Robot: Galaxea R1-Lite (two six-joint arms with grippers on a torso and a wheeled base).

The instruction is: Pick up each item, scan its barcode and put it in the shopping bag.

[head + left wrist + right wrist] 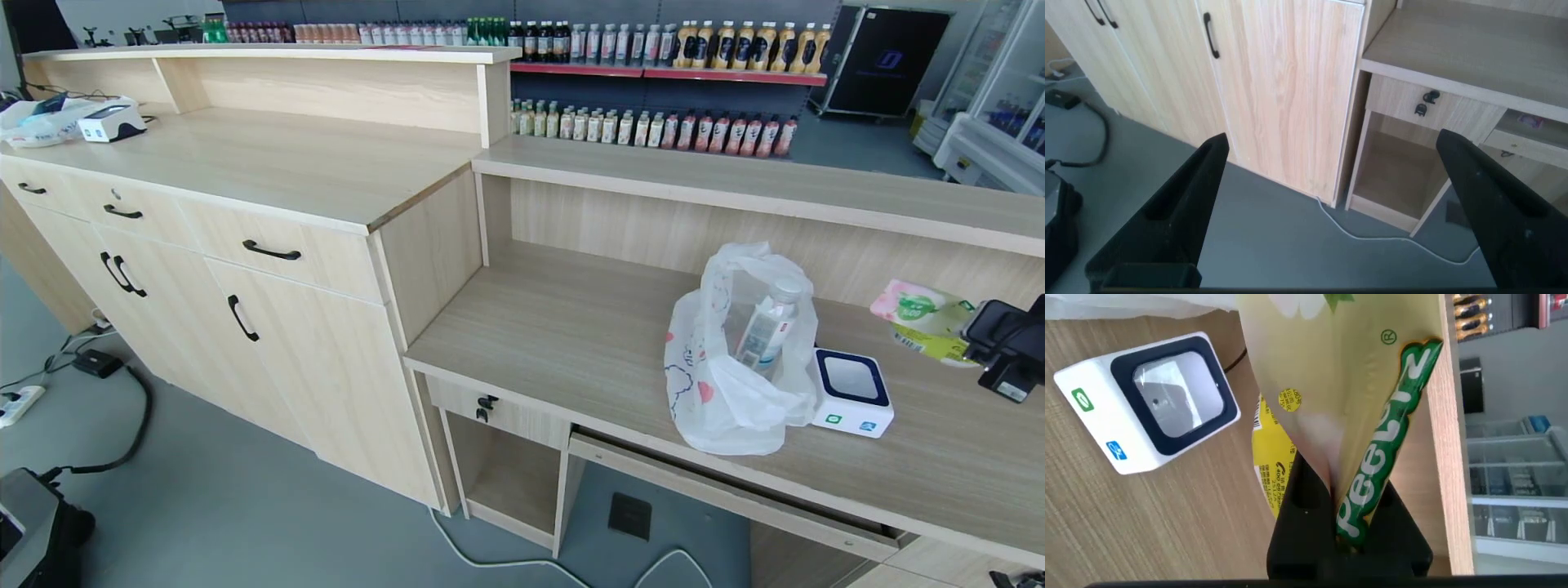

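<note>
1. Your right gripper point(1344, 513) has its jaws clenched on one end of the yellow-and-green packet point(918, 314), at the far right of the counter point(588, 327). The packet is lifted above the counter.
2. The white scanner point(851, 392) sits window up, near the packet but apart from it.
3. The shopping bag point(727, 384) stands against the scanner's side, with a bottle point(767, 322) inside (leaning a little).
4. Your left gripper point(1323, 220) hangs over the floor point(1290, 237) before the cupboard doors point(1282, 82), jaws released wide and holding nothing.
</note>
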